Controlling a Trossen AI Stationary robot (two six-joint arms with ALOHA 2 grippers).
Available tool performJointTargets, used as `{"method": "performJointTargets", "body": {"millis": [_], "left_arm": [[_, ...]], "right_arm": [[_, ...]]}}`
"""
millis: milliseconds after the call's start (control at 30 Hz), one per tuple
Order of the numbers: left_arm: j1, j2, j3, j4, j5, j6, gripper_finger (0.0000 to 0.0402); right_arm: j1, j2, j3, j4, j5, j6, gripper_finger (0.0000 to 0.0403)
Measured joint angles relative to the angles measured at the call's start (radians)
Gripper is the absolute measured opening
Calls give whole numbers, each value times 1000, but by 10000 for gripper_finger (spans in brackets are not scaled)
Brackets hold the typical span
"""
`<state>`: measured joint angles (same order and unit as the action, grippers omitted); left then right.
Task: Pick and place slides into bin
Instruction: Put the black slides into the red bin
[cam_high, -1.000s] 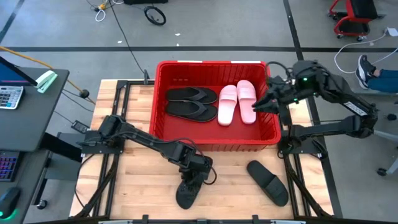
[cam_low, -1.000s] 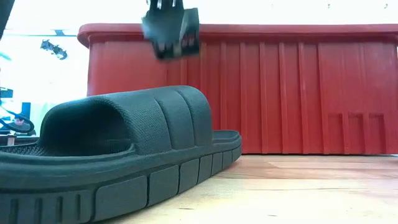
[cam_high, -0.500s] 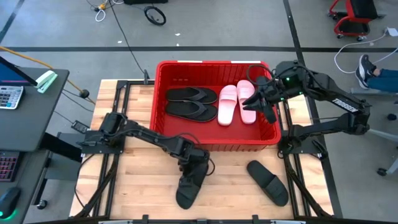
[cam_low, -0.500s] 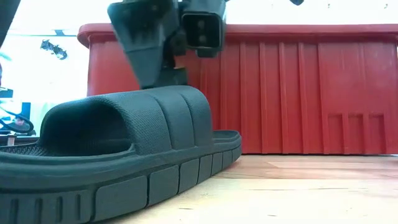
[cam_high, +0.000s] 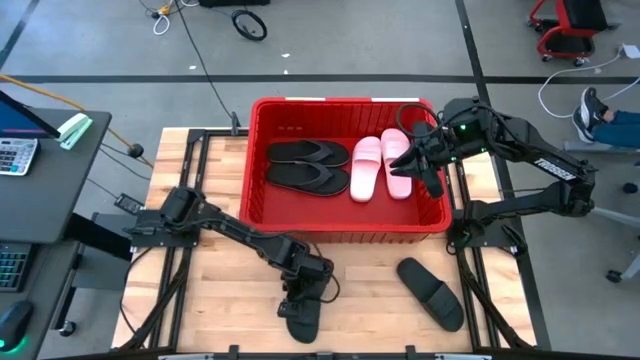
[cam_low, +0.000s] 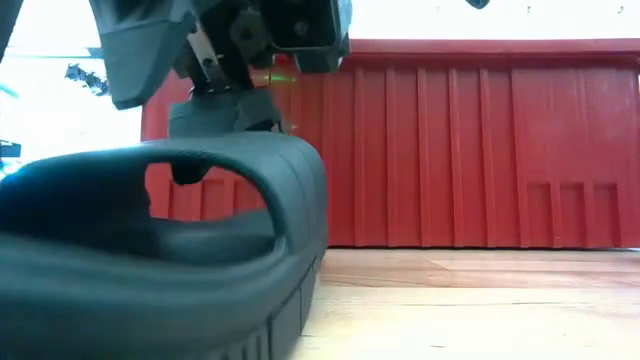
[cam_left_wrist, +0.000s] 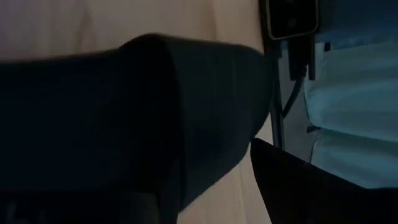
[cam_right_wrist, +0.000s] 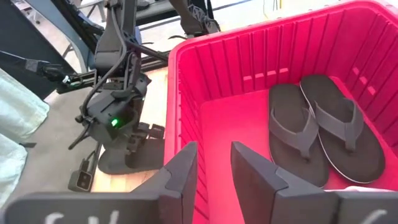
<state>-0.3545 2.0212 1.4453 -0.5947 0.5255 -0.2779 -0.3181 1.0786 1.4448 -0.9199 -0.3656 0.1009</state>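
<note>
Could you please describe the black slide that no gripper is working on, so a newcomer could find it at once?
Start from the red bin on the wooden table. In front of its right corner, on bare wood, lies a black slide, angled. Unlike the other black slide, which sits under the left gripper, this one lies alone.

The left arm reaches low and forward, its gripper (cam_high: 305, 300) down near the table; the right gripper (cam_high: 420, 165) hangs raised, fingers parted.
</note>
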Motion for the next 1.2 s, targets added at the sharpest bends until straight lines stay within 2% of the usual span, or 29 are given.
{"method": "performJointTargets", "body": {"millis": [100, 200, 300, 400, 533, 600, 700, 867, 1067, 1200], "left_arm": [[-13, 17, 0, 17, -5, -29, 175], [-15, 27, 0, 49, -8, -85, 149], [-14, 27, 0, 100, 10, -171, 97], [-14, 8, -1, 159, 32, -305, 26], [-19, -48, 0, 289, 34, -569, 21], [-31, -89, 1, 378, -2, -681, 19], [-54, -153, 48, 430, -142, -843, 12], [-78, -250, 187, 390, -426, -886, 12], [-59, -293, 462, 205, -768, -756, 12], [-12, -292, 648, 23, -910, -632, 12]], "right_arm": [[0, 0, 0, 0, 0, 0, 103], [0, -2, 0, -1, 0, 3, 103], [0, -5, 0, -1, 0, 4, 103], [0, -7, 0, -1, 0, 6, 103], [0, -10, 0, -7, 0, 33, 103], [0, -12, 0, -28, 0, 60, 103], [0, -21, 0, -57, 1, 83, 102], [0, -44, 0, -101, 1, 96, 103], [0, -69, 0, -102, 8, 181, 101], [1, -88, 0, -102, 17, 194, 101]]}}
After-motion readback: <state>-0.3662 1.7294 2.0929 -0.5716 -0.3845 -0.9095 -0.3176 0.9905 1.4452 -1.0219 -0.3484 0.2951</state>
